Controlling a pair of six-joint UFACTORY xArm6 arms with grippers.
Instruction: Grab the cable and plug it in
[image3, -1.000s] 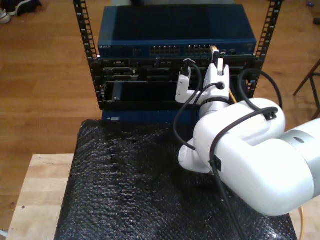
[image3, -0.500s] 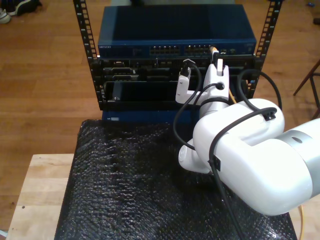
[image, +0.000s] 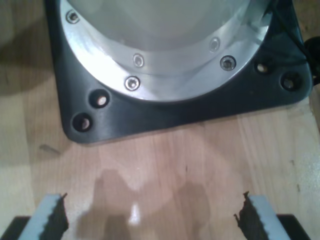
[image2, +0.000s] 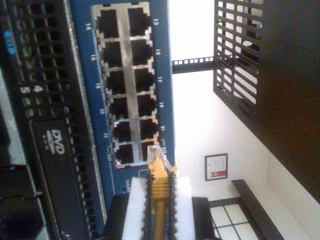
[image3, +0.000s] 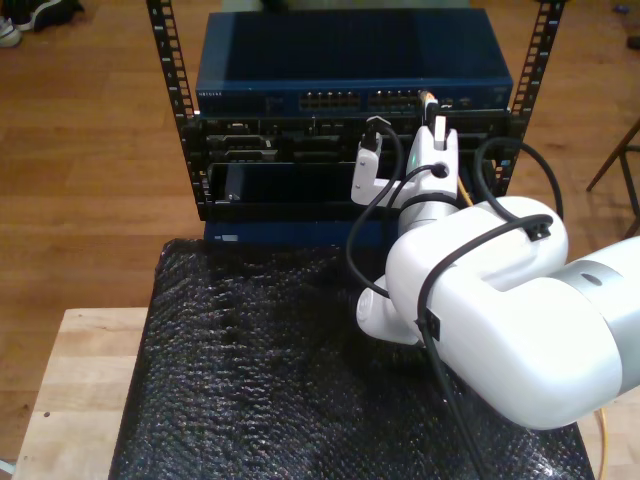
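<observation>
The yellow cable (image2: 159, 200) is pinched between the white pads (image2: 136, 205) of my second gripper (image2: 160, 186), which is shut on it. Its clear plug (image2: 156, 156) points at the lowest ports of the blue switch's port block (image2: 125, 80), just short of them or touching; I cannot tell which. In the exterior view this gripper (image3: 432, 108) is at the switch (image3: 350, 70) face, and the cable (image3: 463, 190) trails back beside the white arm. My first gripper (image: 150, 217) is open above bare wooden table (image: 165, 165), with nothing between its fingers (image: 50, 220).
The switch sits in a black rack (image3: 200, 150) with darker units below. Black bubble wrap (image3: 250, 370) covers the table in front. Thick black arm cables (image3: 355, 240) loop near the rack. A black base plate with a metal ring (image: 165, 75) lies ahead of my first gripper.
The arm holding the cable has shifted only very slightly. The plug stays at the switch's ports.
</observation>
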